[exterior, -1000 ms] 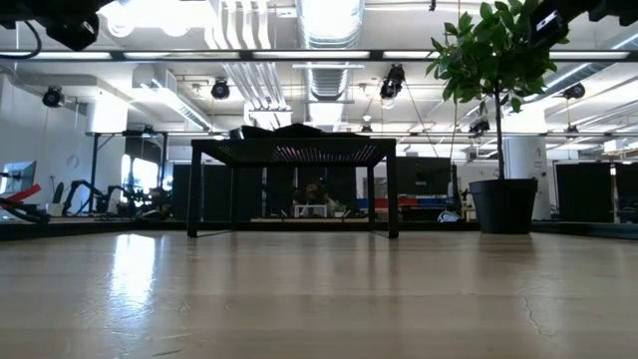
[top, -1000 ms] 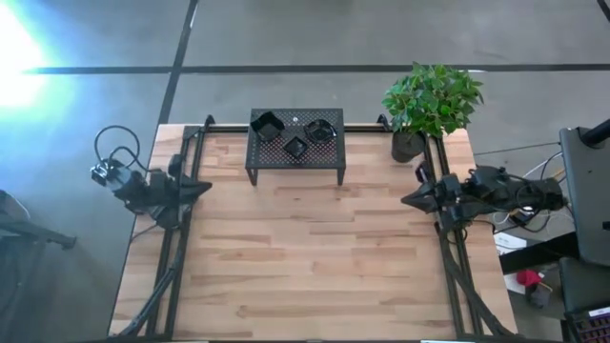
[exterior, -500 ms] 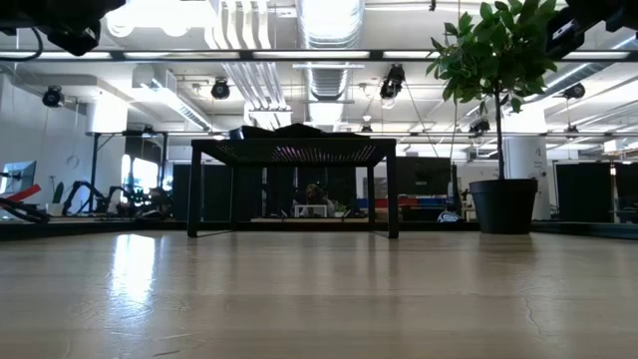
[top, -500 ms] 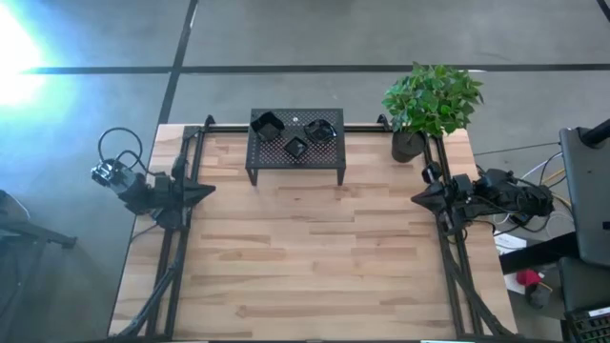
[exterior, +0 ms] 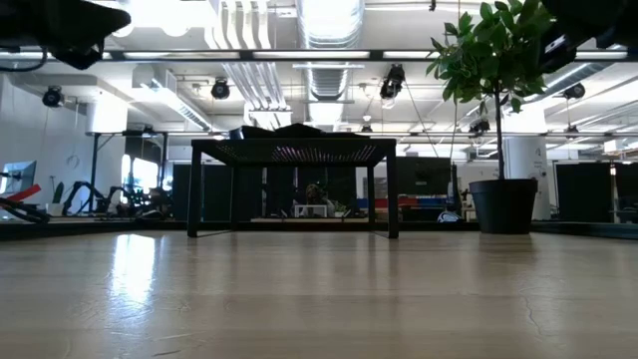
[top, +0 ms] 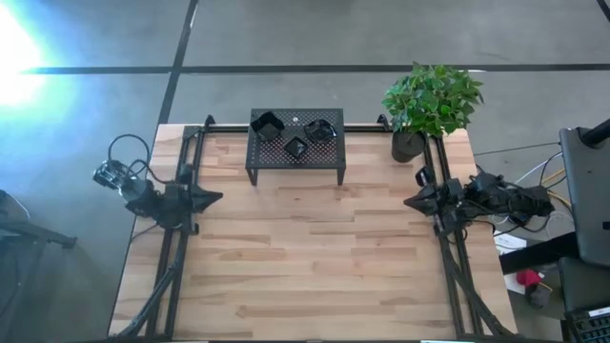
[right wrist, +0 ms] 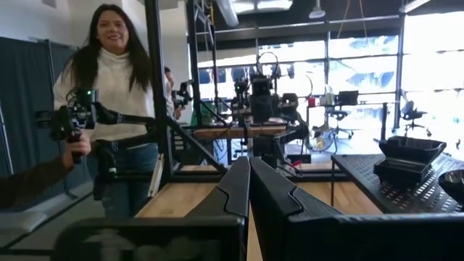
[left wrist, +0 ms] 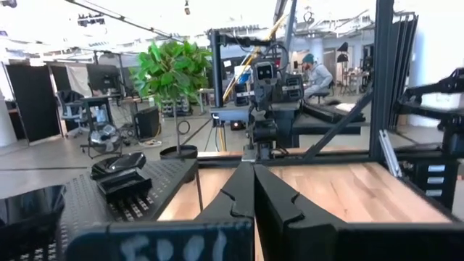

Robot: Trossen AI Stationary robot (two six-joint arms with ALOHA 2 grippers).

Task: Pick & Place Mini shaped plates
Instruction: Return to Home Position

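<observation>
The left gripper (top: 218, 197) sits at the middle left of the high view, over the table's (top: 305, 257) left edge, pointing inward. Its fingers (left wrist: 243, 190) are pressed together with nothing between them. The right gripper (top: 407, 202) mirrors it at the middle right of the frame, fingers (right wrist: 235, 185) likewise closed and empty.

Between them and farther up the frame, the stand (top: 329, 158) is at the top centre of the table. The plates are on top of it: one stack (top: 268, 125) at its upper left, a smaller one (top: 295, 147) near its middle, and a third (top: 321, 131) at its upper right.

A potted plant (top: 431, 100) fills the table's upper right corner. In the right wrist view, a person (right wrist: 116, 94) in a pale sweater stands beyond the table at the left of the frame.
</observation>
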